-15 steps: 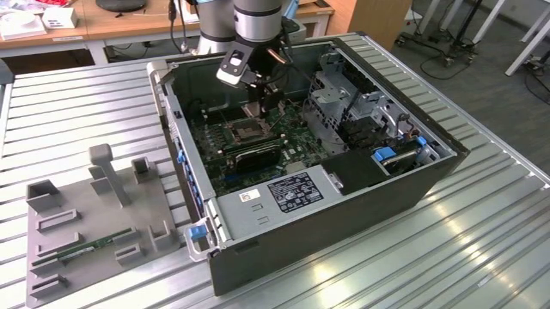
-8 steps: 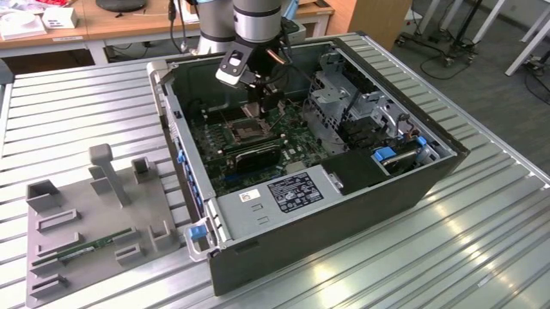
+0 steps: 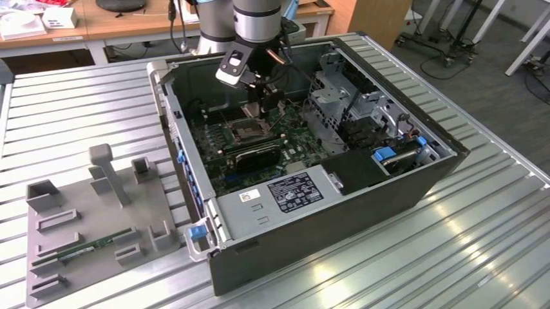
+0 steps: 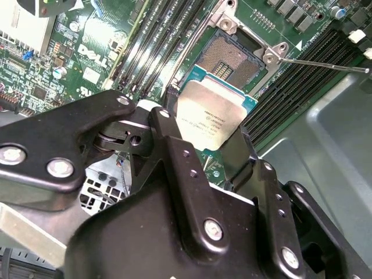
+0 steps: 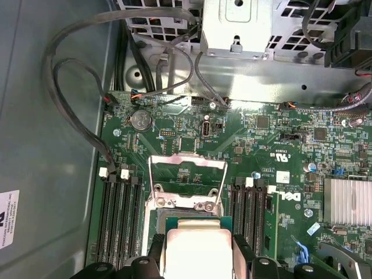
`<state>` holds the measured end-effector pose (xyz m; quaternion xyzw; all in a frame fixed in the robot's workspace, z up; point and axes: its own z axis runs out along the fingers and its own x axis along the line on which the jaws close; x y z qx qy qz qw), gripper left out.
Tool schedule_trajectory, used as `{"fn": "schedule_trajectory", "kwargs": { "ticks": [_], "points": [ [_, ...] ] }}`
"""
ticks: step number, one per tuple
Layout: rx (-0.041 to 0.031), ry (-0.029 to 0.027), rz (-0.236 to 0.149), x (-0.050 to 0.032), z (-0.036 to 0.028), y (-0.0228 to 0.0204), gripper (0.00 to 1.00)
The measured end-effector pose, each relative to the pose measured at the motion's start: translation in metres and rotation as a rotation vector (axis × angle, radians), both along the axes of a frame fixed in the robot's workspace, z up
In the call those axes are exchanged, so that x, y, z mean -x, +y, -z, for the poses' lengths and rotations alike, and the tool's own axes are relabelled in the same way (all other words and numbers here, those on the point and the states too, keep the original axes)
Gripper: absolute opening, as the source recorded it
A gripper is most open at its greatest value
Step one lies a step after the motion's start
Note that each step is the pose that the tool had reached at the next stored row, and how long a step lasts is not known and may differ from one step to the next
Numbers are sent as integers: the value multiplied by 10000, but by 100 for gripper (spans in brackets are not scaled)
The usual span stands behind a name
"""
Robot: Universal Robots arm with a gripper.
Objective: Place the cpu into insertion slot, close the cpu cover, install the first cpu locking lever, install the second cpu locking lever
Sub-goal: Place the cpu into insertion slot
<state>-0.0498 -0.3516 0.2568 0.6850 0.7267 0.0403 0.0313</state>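
Gripper (image 4: 209,118) clenched on the cpu (image 4: 213,110), held just above the open socket (image 4: 232,57); cpu cover (image 5: 187,157) raised, inside the computer case (image 3: 284,241).

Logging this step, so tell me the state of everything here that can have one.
pincer: shut on the cpu.
cpu: held clear of the socket, not seated.
socket: empty, contacts bare.
cover: swung open.
lever: released, sticking out.
case: side open.
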Motion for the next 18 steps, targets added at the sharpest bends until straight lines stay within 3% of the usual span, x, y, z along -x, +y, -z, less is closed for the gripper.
{"fn": "schedule_trajectory", "kwargs": {
  "ticks": [2,7,18],
  "points": [
    [0,0,60,0,1,0,54],
    [0,1,687,1,8,0,54],
    [-1,2,730,28,65,15,54]
  ]
}}
